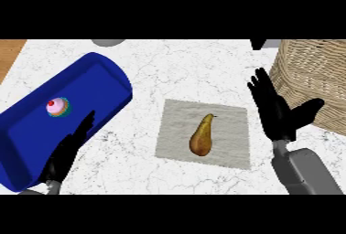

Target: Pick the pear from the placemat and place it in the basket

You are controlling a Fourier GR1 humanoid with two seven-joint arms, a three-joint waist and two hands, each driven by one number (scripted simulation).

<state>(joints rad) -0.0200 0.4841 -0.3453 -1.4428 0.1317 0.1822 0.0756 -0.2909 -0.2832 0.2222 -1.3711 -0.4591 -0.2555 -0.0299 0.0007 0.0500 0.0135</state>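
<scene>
Table (pixel 202 59): white marbled top; carries everything noted below.
Blue tray (pixel 40 151): far left, lying on a diagonal; long and shallow.
Cupcake (pixel 57 107): small, pink-topped, sits inside the tray toward its far half. No part in the task.
Left robot hand (pixel 67 151): near left, over the tray's near right edge; fingers straight and together, pointing away, holding nothing. Looks at rest.
Placemat (pixel 226 151): pale grey square, centre of the table, lying flat between the tray and the right arm.
Pear (pixel 201 135): brownish yellow, lies on the placemat a little left of its middle. Long axis runs near to far with a slight lean, fat end near, thin stem end far and to the right. Nothing touches it.
Right robot hand (pixel 276 112): just off the placemat's right edge, fingers straight and spread, thumb splayed toward the right; open, carrying nothing.
Key relation: pear lies to the left of the right robot hand and slightly nearer; this hand is plainly closer than the left one. Judgement: it needs to move left and down, closing across the pear's narrow width.
Basket (pixel 317 82): woven wicker, far right, partly cut by the view's edge; just beside the right robot hand.
Progress: pear not yet picked.
</scene>
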